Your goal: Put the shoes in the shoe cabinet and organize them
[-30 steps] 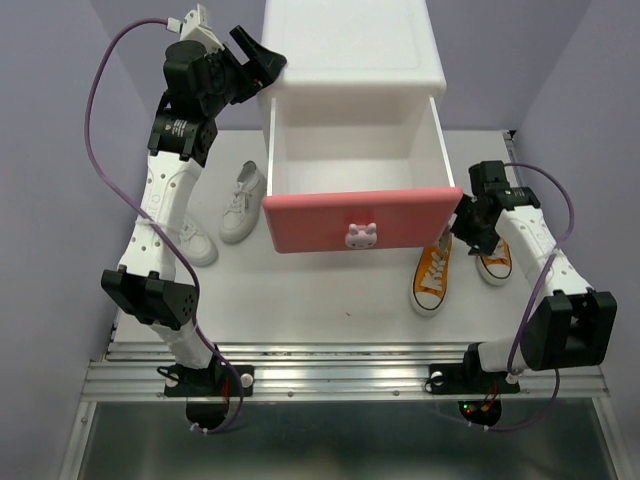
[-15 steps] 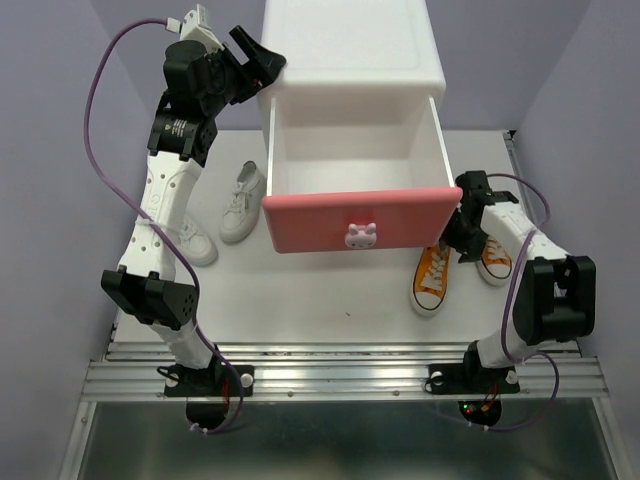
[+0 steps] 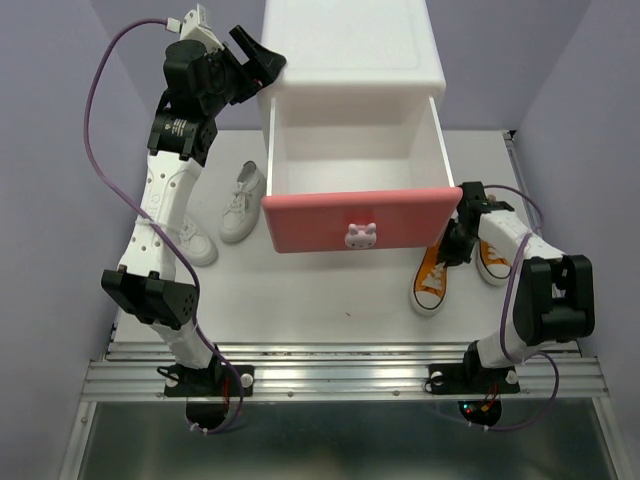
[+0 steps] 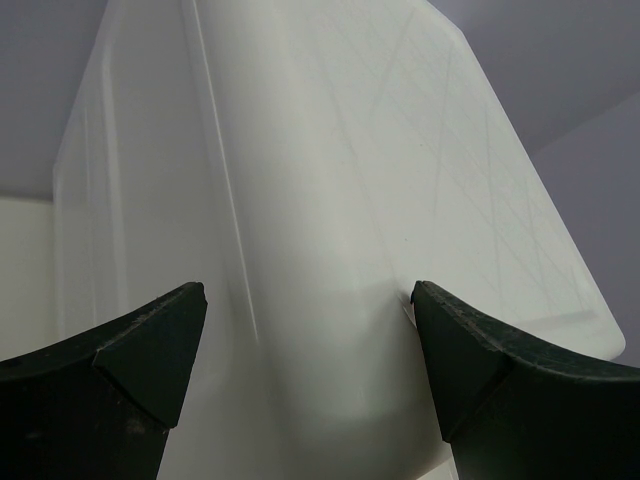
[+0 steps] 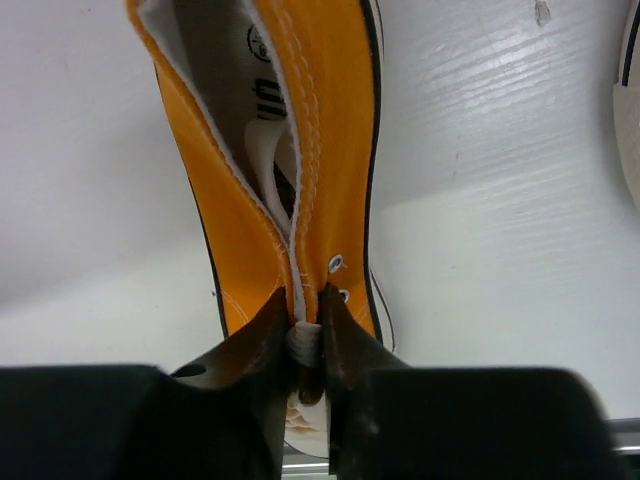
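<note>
Right of the cabinet (image 3: 350,60), just past the corner of its pulled-out upper drawer (image 3: 300,215), the right gripper (image 3: 455,245) reaches down onto an orange shoe (image 3: 432,280). That shoe lies on the table (image 3: 320,300) with its heel tucked under the drawer's pink front and its toe pointing away from the cabinet. The wrist view shows the fingers (image 5: 262,335) pinched together on the shoe's upper, where the mouth narrows toward the laces. One finger presses each orange flank, and a bit of white lace or tongue is squeezed between them. Whether the sole has left the table cannot be told. The other orange shoe (image 3: 494,262) lies beside it, farther out from the cabinet's right side and apart from the fingers. Left of the cabinet, two white shoes (image 3: 243,203) lie on the table, one near the drawer's left wall and the other farther out, partly behind the left arm. The left gripper (image 3: 262,52) is raised at the cabinet's upper left front corner. Its fingers (image 4: 150,340) are spread wide, with the rounded white corner lying between them. Whether they touch it cannot be told. A bunny knob (image 3: 361,235) sits at the middle of the drawer front.
</note>
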Robot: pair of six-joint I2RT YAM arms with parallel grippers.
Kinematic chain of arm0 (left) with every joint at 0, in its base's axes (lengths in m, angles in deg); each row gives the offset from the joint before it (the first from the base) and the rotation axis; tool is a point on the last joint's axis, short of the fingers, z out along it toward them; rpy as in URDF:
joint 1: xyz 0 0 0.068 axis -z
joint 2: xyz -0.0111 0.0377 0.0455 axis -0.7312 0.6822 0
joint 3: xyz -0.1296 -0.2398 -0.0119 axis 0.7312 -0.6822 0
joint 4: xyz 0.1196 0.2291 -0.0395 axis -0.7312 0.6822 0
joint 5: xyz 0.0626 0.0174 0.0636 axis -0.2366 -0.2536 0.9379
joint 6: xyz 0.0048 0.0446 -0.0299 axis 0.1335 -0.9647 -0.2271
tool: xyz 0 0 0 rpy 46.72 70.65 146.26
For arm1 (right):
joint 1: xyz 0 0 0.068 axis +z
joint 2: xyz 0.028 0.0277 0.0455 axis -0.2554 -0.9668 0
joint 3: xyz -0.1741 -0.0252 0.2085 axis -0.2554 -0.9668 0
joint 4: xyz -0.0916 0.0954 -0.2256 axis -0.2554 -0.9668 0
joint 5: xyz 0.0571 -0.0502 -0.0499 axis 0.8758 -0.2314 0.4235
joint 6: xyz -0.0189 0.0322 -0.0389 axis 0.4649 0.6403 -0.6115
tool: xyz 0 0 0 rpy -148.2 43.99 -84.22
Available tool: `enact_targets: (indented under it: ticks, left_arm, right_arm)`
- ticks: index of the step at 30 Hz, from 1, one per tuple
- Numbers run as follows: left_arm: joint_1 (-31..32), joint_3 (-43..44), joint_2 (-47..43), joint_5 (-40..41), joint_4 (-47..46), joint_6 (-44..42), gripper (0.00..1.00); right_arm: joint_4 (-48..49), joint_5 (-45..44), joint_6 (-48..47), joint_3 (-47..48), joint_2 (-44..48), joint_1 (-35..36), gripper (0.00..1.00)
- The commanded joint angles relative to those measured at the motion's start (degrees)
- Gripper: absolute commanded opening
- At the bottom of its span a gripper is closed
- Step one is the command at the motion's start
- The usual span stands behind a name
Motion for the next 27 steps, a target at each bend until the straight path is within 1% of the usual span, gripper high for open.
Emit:
enact_targets:
  ticks: [1, 4, 6, 8, 12, 13, 16, 17, 18, 19, 20, 22, 23, 26, 27]
  left_arm:
    - [-1.1, -3.2, 4.6, 4.3, 19.1, -6.3, 0.94]
    - [-1.1, -3.1, 4.6, 4.1, 18.9, -6.2, 0.94]
    - [-1.1, -3.1, 4.6, 4.1, 18.8, -6.2, 0.94]
    - [-1.1, -3.0, 4.6, 4.1, 18.8, -6.2, 0.94]
    - [-1.1, -2.8, 4.6, 4.1, 18.8, -6.3, 0.94]
    - [-1.1, -2.7, 4.6, 3.9, 18.8, -6.4, 0.94]
    - [-1.1, -2.6, 4.6, 3.7, 18.7, -6.4, 0.94]
    - [-1.1, -2.6, 4.6, 3.5, 18.8, -6.4, 0.94]
    - [-1.1, -2.5, 4.7, 3.4, 18.7, -6.4, 0.94]
    - [-1.1, -2.4, 4.6, 3.4, 18.7, -6.3, 0.94]
    - [-1.1, -2.4, 4.8, 3.3, 18.7, -6.3, 0.94]
    - [-1.1, -2.6, 4.7, 3.2, 18.7, -6.3, 0.94]
    - [-1.1, -2.6, 4.7, 3.2, 18.6, -6.3, 0.94]
    - [-1.1, -3.2, 4.3, 3.2, 18.4, -6.3, 0.94]
    - [-1.1, -3.6, 4.2, 3.2, 18.4, -6.3, 0.94]
  right_arm:
    - [0.7, -1.7, -1.5, 2.9, 2.9, -0.5, 0.01]
    - [0.0, -4.2, -1.6, 7.2, 3.9, -0.5, 0.01]
    - [-0.1, -6.3, -0.2, 11.0, 5.0, -0.5, 0.01]
    - [-0.2, -11.0, 1.1, 14.0, 6.2, -0.5, 0.01]
    - [-0.2, -17.7, 2.0, 24.2, 6.5, -0.5, 0.01]
    - [-0.1, -20.9, 2.0, 29.5, 6.1, -0.5, 0.01]
    - [0.1, -26.9, 2.2, 39.0, 3.8, -0.5, 0.01]
    - [0.7, -27.8, 2.0, 46.1, 3.0, -0.5, 0.01]
    - [1.3, -28.8, 1.3, 49.8, 2.3, -0.5, 0.01]
    - [2.2, -29.1, 0.6, 53.5, 1.4, -0.5, 0.01]
    - [4.4, -30.0, 0.0, 60.4, -0.3, -0.5, 0.01]
    - [8.0, -30.5, -0.9, 66.6, -2.7, -0.5, 0.01]
    - [9.1, -30.5, -1.3, 72.1, -3.4, -0.5, 0.01]
    - [14.5, -28.1, -0.7, 78.9, -4.7, -0.5, 0.0]
    - [16.7, -26.1, -0.1, 78.9, -4.4, -0.5, 0.01]
